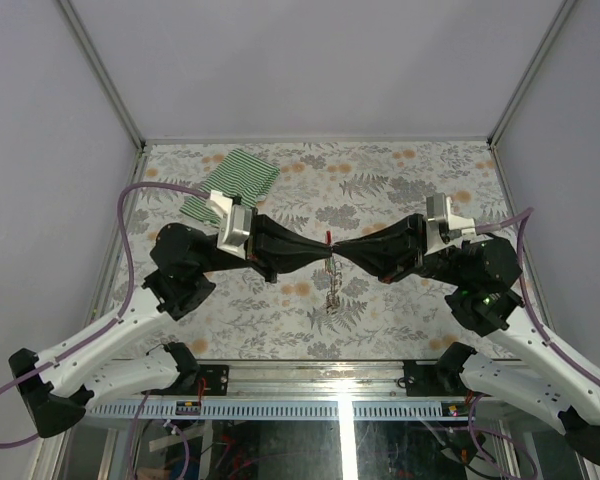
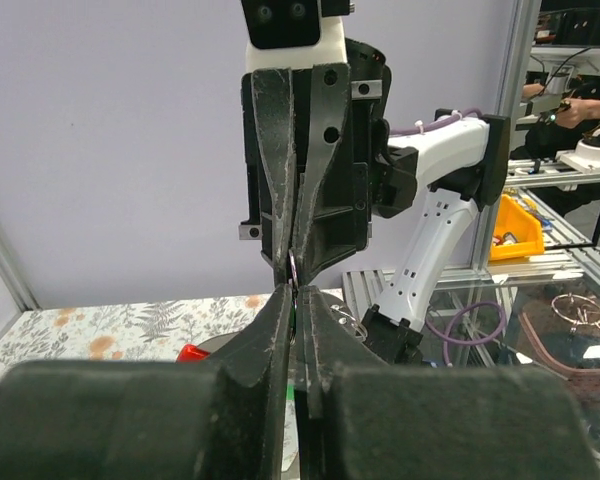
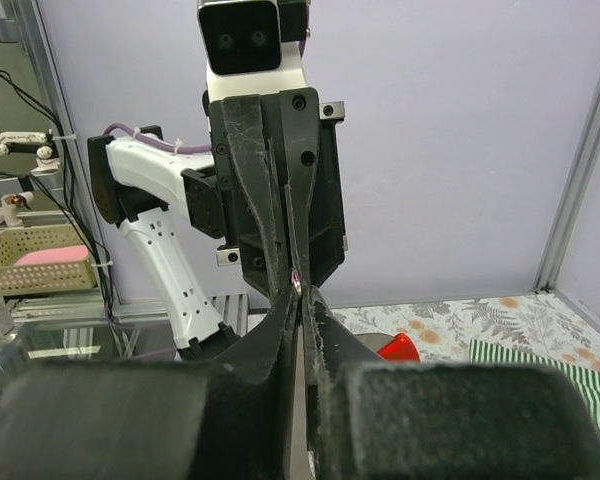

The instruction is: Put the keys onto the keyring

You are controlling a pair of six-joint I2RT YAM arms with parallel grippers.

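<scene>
Two black claws meet tip to tip above the middle of the flowered table (image 1: 400,320); the left gripper (image 1: 318,250) and the right gripper (image 1: 342,251) each have their matte fingers pressed together, pinching the keyring (image 1: 328,239), a thin metal curve with a silvery chain dangling beneath. One small glinting cluster at the chain's foot is the keys (image 1: 332,301), too tiny to count. One green-and-white striped cloth (image 1: 242,178) lies near the far left corner, partly hidden by the left arm (image 1: 130,320).
</scene>
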